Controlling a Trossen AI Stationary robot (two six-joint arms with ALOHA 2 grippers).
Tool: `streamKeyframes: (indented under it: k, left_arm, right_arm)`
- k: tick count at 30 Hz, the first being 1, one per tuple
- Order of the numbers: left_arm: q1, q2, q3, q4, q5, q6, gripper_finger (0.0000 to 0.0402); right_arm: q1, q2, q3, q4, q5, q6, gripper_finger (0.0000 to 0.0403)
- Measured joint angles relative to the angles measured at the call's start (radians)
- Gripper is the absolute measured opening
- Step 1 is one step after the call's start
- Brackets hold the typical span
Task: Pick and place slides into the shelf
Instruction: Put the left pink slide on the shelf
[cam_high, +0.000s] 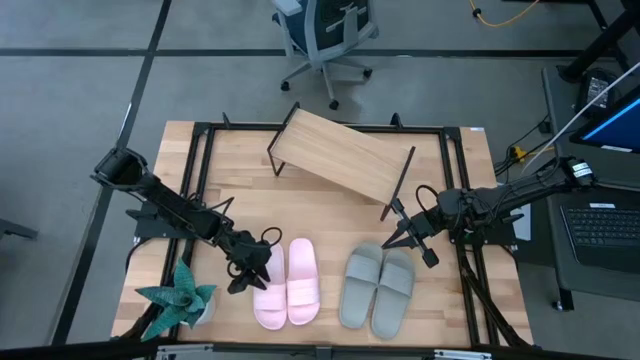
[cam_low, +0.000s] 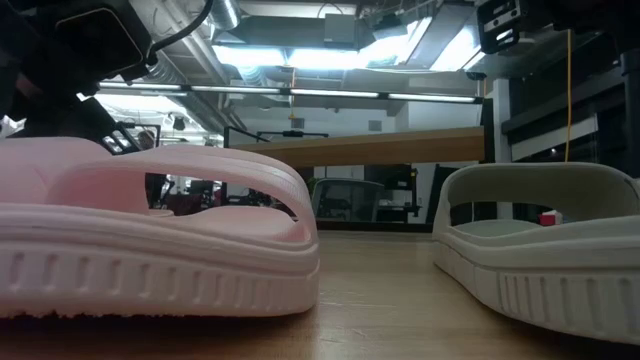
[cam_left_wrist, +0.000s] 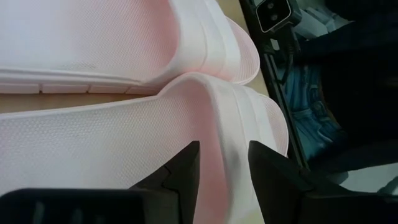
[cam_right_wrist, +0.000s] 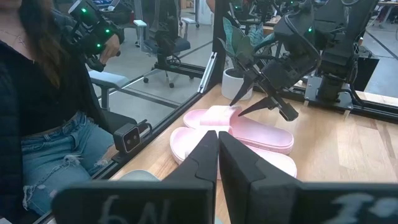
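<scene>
The pale pink pair (cam_high: 288, 285) and the grey-green pair (cam_high: 378, 288) lie soles down side by side near the table's near edge. In the low view the pink slide (cam_low: 150, 240) and a grey-green slide (cam_low: 550, 260) fill the foreground. The shelf (cam_high: 340, 155) stands slanted at the far side, with nothing on it. My left gripper (cam_high: 250, 270) is open, slanting down over the left pink slide, with its fingers (cam_left_wrist: 186, 171) on either side of the strap's outer edge (cam_left_wrist: 227, 143). My right gripper (cam_high: 410, 238) is shut and hovers above the far end of the grey-green pair. My left gripper comes at the left pink slide's strap (cam_left_wrist: 227, 143) slanting down from the table's left. Its open fingers straddle the strap's outer edge. I cannot tell whether they touch it. The slide lies flat on the table.
A potted plant (cam_high: 180, 300) stands at the near left corner, close behind my left arm. A black frame (cam_high: 205, 180) runs around the tabletop. A seated person (cam_right_wrist: 43, 112) is beyond the table's near edge. An office chair (cam_high: 325, 35) stands past the far edge.
</scene>
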Motion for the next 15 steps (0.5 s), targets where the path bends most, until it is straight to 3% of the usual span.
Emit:
streamKeyframes:
  k: [15]
  left_arm:
    - [-0.032,0.000,0.000,0.000,-0.025,0.000,0.0128]
  right_arm:
    - [0.000,0.000,0.000,0.000,0.000,0.000,0.0017]
